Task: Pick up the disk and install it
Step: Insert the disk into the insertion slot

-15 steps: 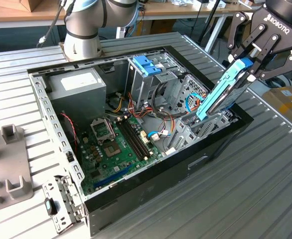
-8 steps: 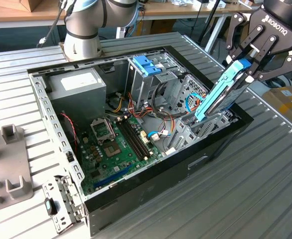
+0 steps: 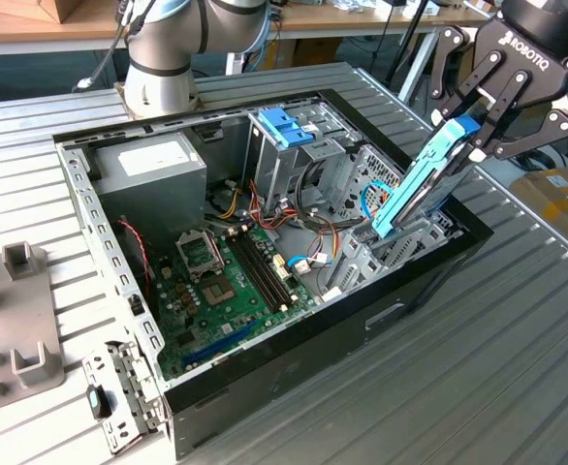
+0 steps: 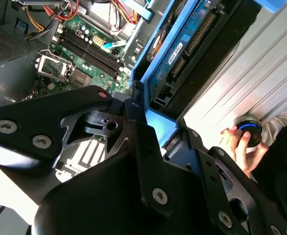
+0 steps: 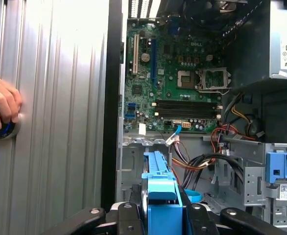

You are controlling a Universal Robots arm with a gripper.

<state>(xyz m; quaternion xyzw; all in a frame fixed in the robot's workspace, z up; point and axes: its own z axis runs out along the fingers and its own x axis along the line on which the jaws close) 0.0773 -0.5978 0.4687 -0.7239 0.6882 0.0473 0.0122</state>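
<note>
fig.: a ribbed metal table (image 3: 497,368) carries an open computer case (image 3: 294,354). inside the case, a grey power box (image 3: 153,170) sits at one end and a green circuit board (image 3: 226,291) lies on the floor. the disk (image 3: 422,184) stands at the case corner farthest from the power box, with its lower end down among the metal bays. its long axis runs steeply upward and leans outward over the case rim. your claw (image 3: 468,126) is clamped on the blue frame at the disk's upper end. judge the disk stiff, dense for its size and sensitive to knocks. the plastic frame may flex, so you grip best across its side rails, clear of exposed electronics. outside the case, a hand (image 5: 1,105) rests on a round knob (image 5: 1,131).
</note>
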